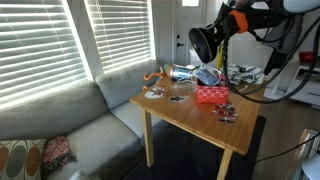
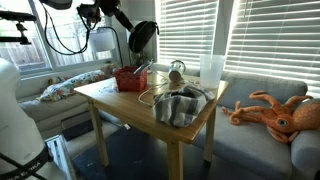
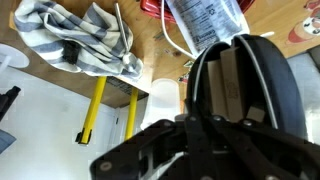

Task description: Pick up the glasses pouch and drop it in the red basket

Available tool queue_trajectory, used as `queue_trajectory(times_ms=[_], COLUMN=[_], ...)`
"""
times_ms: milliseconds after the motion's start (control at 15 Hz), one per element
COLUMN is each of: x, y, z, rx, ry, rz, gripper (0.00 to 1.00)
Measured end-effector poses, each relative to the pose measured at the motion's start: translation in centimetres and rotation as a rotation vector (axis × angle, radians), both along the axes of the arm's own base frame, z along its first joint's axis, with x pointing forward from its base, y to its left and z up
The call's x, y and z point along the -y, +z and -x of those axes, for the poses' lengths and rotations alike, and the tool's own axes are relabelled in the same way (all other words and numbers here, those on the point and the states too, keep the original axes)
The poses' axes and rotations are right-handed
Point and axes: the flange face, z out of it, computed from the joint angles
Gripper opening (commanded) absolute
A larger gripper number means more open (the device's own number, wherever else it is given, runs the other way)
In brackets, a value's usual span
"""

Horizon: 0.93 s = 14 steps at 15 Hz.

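Colour key. Red basket (image 1: 211,95): bright red w/ perforated sides. Table (image 1: 188,116): pale yellow-tan wood. Sofa (image 1: 70,122): grey, plain. Cushion (image 1: 40,158): red-and-cream print. Cloth (image 3: 62,32): grey/white stripes. Plush octopus (image 2: 275,112): orange. Blinds (image 1: 40,40): white horiz. slats. Gripper (image 1: 205,45): black.
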Motion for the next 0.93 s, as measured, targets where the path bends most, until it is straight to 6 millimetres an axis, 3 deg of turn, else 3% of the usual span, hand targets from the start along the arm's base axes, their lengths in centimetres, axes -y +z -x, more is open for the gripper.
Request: queue_trajectory(times_ms=[600,933], x=[-2.9,-3.8], y=[-2.3,-3.5], z=[5.0,6.4], rx=[0.21,0.333], ry=[-0.064,-0.096], rz=[0.172,0.283], gripper=[0.01,0.01])
